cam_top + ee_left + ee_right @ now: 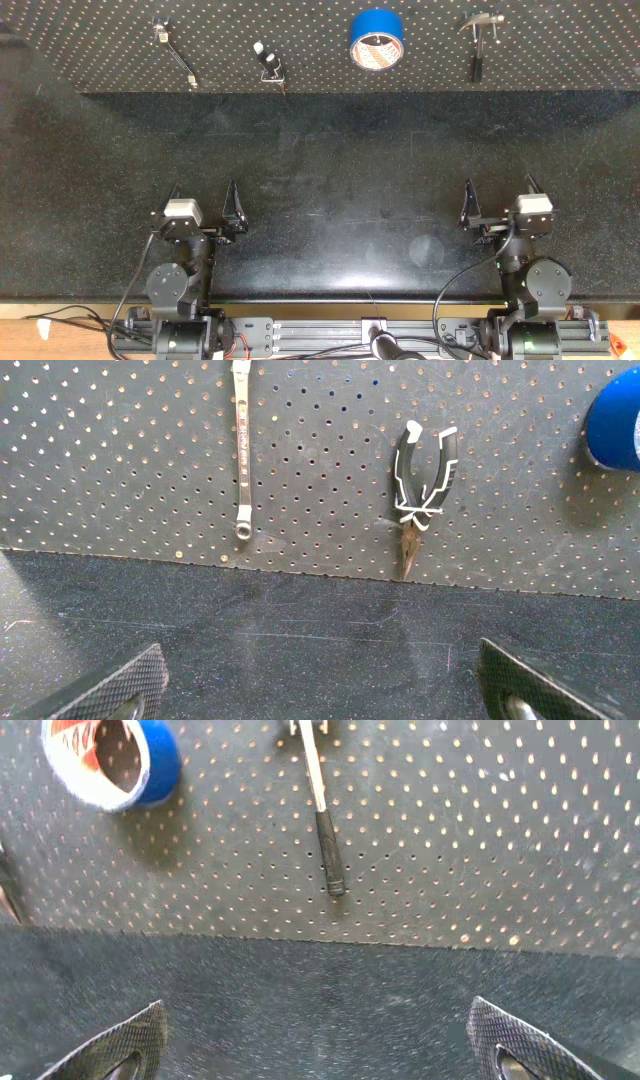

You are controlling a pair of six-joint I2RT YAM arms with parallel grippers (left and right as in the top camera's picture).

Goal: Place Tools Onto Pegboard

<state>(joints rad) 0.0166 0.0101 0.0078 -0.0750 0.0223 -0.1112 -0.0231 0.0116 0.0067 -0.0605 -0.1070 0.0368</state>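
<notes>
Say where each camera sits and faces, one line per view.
Top view: fixed overhead, looking down on table and pegboard; both arms, left gripper and right gripper open.
Left wrist view: on left arm, facing wrench and pliers; own fingertips show.
Right wrist view: on right arm, facing hammer; own fingertips show.
Shared: both wrist views catch the blue tape.

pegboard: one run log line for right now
hung on black perforated pegboard: silver metal wrench, black-and-white-handled pliers, blue tape roll, black-gripped hammer | left pincer open, empty | right pincer open, empty

Black speckled worktop point(330, 170), dark mounting rail point(330, 330) along front edge, loose cables point(75, 312).
</notes>
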